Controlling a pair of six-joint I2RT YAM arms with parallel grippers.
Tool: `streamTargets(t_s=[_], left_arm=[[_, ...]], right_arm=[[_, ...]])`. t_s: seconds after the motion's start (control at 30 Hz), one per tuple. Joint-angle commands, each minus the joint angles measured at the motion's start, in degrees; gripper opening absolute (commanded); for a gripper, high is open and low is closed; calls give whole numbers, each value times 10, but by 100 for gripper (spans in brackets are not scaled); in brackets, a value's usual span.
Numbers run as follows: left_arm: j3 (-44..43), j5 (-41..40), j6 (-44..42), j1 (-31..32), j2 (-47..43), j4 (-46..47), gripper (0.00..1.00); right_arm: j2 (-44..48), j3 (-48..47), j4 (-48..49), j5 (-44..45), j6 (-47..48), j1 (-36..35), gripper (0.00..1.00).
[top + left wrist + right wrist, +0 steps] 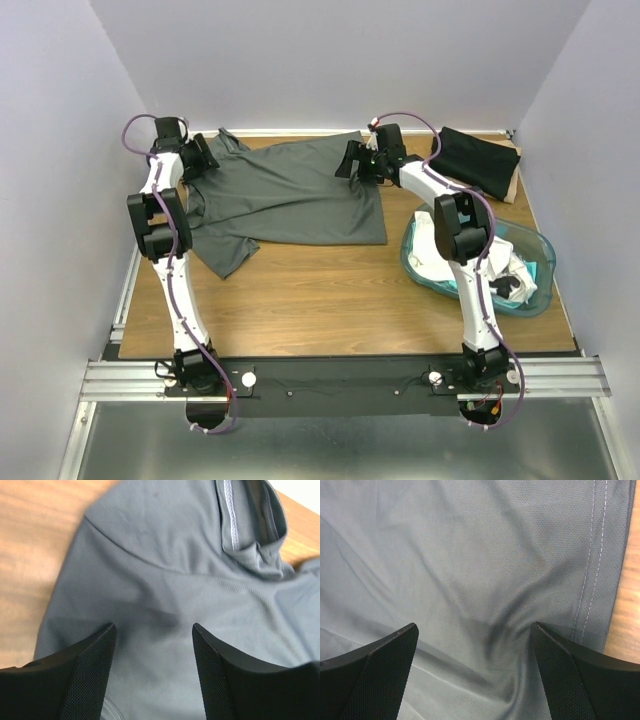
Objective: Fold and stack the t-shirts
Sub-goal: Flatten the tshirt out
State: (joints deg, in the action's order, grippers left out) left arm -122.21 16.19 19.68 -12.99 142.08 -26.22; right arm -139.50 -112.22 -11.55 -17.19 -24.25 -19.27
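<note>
Right tool (472, 627) gapes over grey t-shirt (470, 555); teal tub (541, 246), black t-shirt (478, 160) nearby.

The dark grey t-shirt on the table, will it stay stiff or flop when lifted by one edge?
Likely floppy: the dark grey t-shirt lies creased on the table. Probably light, since its fine mesh weave looks thin. Pushed, it would probably bunch rather than slide whole.

Wooden table (330, 290), teal plastic tub (543, 262) at right
</note>
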Motion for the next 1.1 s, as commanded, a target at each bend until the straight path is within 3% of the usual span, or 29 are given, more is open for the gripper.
streamTargets(t_s=[0.0,0.27,0.4,0.57,0.8,1.07], left_arm=[[48,-1,2,1,-91,33,70],[271,-113,-3,46,-308,62,73],[466,-190,17,89,-447,71,74],[634,-245,75,129,-575,71,74],[715,-317,158,161,-668,14,73],[801,-274,251,161,-702,9,73]], right_arm=[[-39,-9,-29,9,-7,6,100],[-5,-14,-28,1,34,7,100],[29,-6,-28,6,37,7,100],[110,61,-28,16,24,7,100],[228,184,-33,24,22,7,100],[298,326,-52,27,15,7,100]])
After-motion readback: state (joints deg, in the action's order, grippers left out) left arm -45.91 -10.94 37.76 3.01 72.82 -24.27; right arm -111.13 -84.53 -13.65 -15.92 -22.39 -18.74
